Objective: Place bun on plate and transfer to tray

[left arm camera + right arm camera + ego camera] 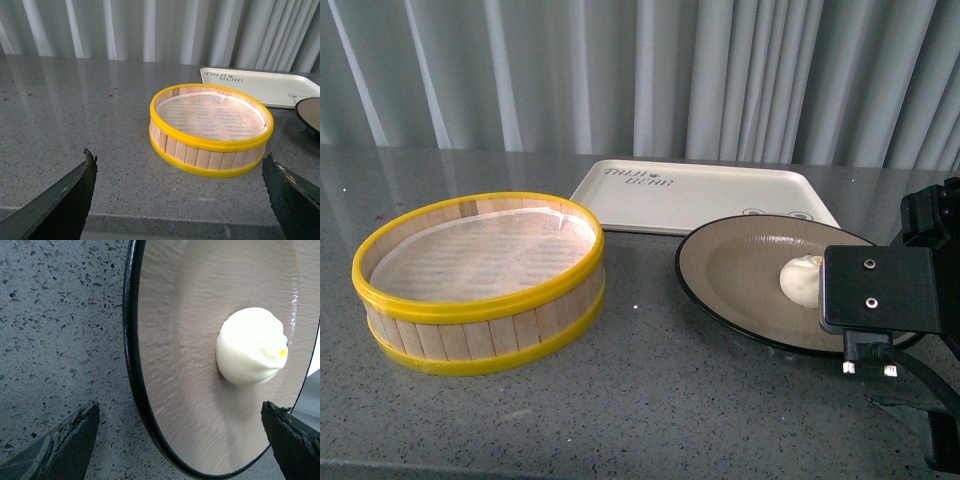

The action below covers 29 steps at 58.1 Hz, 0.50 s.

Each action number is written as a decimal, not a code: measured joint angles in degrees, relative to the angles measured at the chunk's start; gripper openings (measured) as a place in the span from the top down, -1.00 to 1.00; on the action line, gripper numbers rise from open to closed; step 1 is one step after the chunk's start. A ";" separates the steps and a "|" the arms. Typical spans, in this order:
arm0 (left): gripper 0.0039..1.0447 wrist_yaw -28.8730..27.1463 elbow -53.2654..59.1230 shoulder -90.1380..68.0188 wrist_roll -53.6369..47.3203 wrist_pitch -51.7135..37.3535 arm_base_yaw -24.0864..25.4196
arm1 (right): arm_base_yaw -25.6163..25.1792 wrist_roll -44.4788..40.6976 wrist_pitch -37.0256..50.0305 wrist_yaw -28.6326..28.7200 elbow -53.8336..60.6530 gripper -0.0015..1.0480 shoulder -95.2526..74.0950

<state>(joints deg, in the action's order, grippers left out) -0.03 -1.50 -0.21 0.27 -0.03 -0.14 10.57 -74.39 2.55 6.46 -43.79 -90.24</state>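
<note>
Already the bun (251, 346) sits on the plate (175, 340), just ahead of the right gripper (178, 407), whose spread, empty jaws flank the plate's rim, likely to grasp it for the tray (700, 195) beyond. The left gripper (178, 155) hangs open, holding nothing, facing the steamer basket (210, 150).

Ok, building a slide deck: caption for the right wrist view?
Bun resting on the taupe plate, seen between the open fingers of the right gripper.

I see the small white bun (798, 280) on the round brown plate (735, 265), flat cream tray (700, 195) behind, yellow-rimmed wooden basket (470, 335) left.
</note>
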 joint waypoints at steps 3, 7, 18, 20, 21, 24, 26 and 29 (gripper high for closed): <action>-0.88 0.00 0.00 0.00 -0.02 0.00 0.00 | 0.11 0.02 0.20 0.00 -0.39 -0.84 -0.35; -0.88 0.00 0.00 0.00 -0.02 0.00 0.00 | 0.24 0.02 0.37 0.02 -0.90 -0.84 -0.68; -0.88 0.00 0.00 0.00 -0.02 0.00 0.00 | 0.90 0.22 0.46 -0.39 -2.43 -0.45 -2.08; -0.88 0.00 0.00 0.00 -0.02 0.00 0.00 | 1.05 0.22 0.46 -0.42 -2.47 -0.35 -2.27; -0.88 0.00 0.00 0.00 -0.02 0.00 0.00 | 1.09 0.24 0.44 -0.42 -2.47 -0.31 -2.34; -0.88 0.00 0.00 0.00 -0.02 0.00 0.00 | 1.33 0.22 0.42 -0.42 -2.47 -0.14 -2.80; -0.88 0.00 0.00 0.00 -0.02 0.00 0.00 | 1.46 0.22 0.52 -0.50 -2.47 -0.04 -3.10; -0.88 0.00 0.00 0.00 -0.02 0.00 0.00 | 1.60 0.15 0.66 -0.63 -2.45 0.13 -3.61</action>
<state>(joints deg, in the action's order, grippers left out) -0.03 -1.50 -0.21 0.25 -0.03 -0.14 12.16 -74.24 3.20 5.82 -46.24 -93.84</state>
